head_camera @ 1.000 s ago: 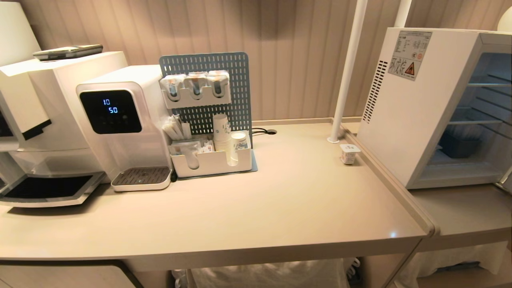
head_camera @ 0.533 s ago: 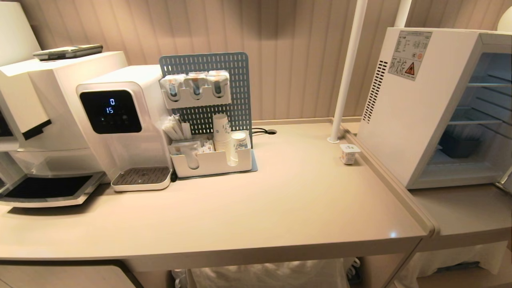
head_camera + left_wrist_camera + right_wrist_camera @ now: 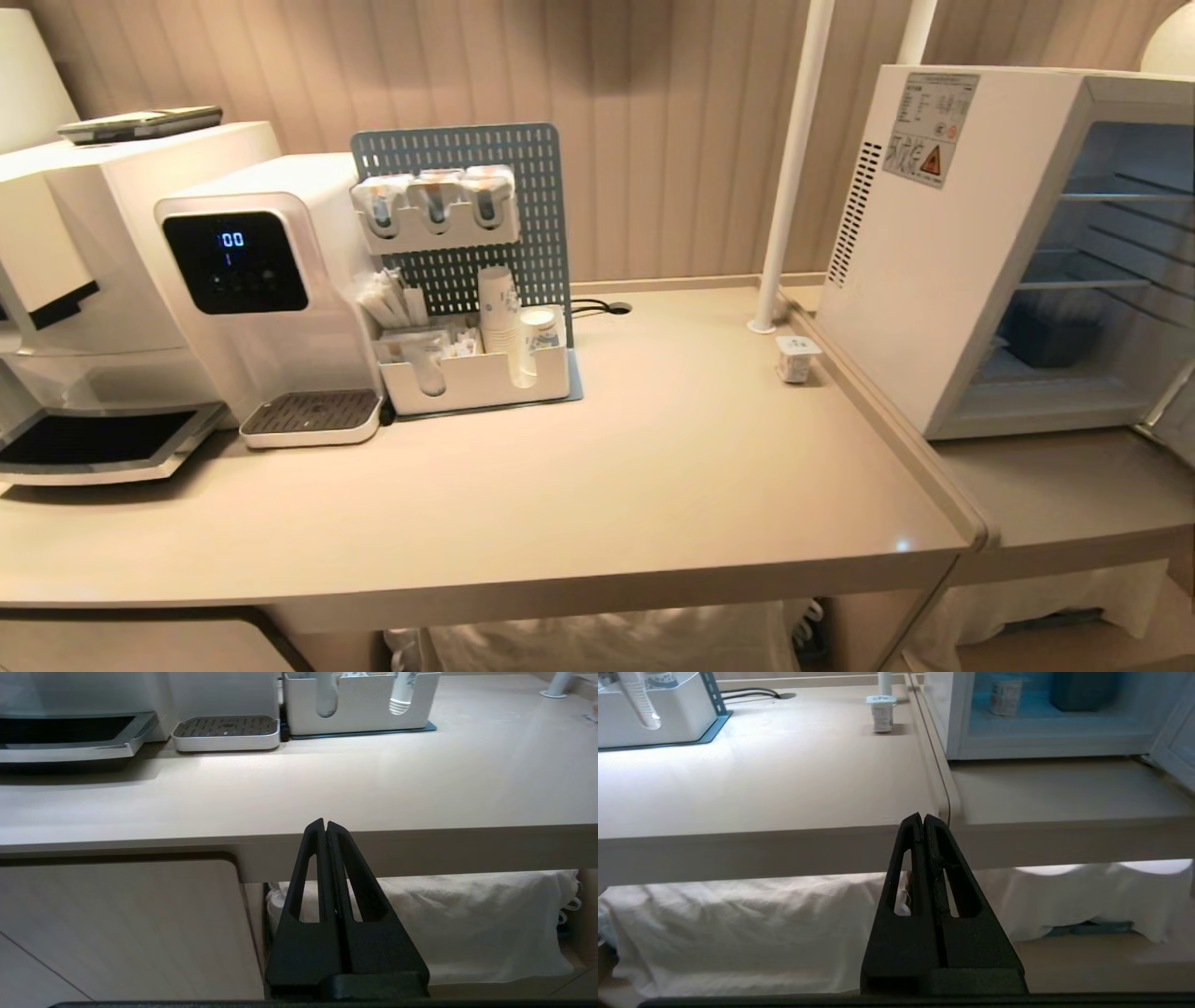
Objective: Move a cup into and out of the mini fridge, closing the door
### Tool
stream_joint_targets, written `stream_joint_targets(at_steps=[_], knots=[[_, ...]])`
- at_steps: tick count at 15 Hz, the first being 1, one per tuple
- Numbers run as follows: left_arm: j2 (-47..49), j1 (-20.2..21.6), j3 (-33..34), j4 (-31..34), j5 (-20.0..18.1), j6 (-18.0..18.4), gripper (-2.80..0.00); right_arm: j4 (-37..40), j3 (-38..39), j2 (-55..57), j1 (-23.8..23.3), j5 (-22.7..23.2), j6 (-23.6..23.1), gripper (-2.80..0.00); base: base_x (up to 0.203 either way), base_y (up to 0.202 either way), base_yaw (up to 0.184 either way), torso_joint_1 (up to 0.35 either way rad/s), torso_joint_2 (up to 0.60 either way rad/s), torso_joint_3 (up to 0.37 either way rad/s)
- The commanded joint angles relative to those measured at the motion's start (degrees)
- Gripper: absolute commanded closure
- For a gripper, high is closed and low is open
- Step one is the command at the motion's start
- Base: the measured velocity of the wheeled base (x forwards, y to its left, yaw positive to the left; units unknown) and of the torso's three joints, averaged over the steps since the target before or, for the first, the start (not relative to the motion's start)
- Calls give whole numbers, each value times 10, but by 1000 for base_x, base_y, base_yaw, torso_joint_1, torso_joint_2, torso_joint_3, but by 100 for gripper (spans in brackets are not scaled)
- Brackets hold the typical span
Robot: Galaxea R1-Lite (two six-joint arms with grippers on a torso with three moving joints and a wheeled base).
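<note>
Grippers nearest: left gripper (image 3: 325, 823) and right gripper (image 3: 922, 817) both parked low before the front edge of the worktop (image 3: 653, 485), jaws pressed together on nothing, neither showing in the head view. Farther in, toward the right rear of the worktop, cup (image 3: 795, 357) upright beside the raised lip at the right edge, near the foot of a white pole (image 3: 784, 168), well apart from both grippers. Past the lip, on a lower surface, mini fridge (image 3: 915, 280) with its door (image 3: 1176, 742) swung open at the far right, wire shelves in plain sight, a dark blue box (image 3: 1046, 336) and what looks like a second small tub (image 3: 1004, 695) on its floor. At the left rear, water dispenser (image 3: 252, 280) and organiser (image 3: 471, 378) with stacked paper cups (image 3: 498, 308). Since a second ago: whole head view slid slightly leftward, cup and fridge alike, so a turn of the camera toward the fridge, no move of things; digits on the dispenser's screen different too. Likely meaning: lining up only, reach for the cup not yet begun.
</note>
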Motion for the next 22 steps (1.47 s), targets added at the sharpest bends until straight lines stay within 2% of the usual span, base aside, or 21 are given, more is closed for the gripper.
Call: stream_joint_targets(at_steps=[1, 14, 22], knots=[[1, 0, 1, 0, 0, 0, 0, 0, 0, 1, 0, 1, 0, 0, 0, -192, 0, 1, -4, 4], [1, 0, 1, 0, 1, -1, 0, 0, 0, 2, 0, 1, -1, 0, 0, -192, -1, 2, 3, 2], [1, 0, 1, 0, 1, -3, 0, 3, -2, 2, -1, 2, -1, 0, 0, -21, -1, 1, 1, 0]])
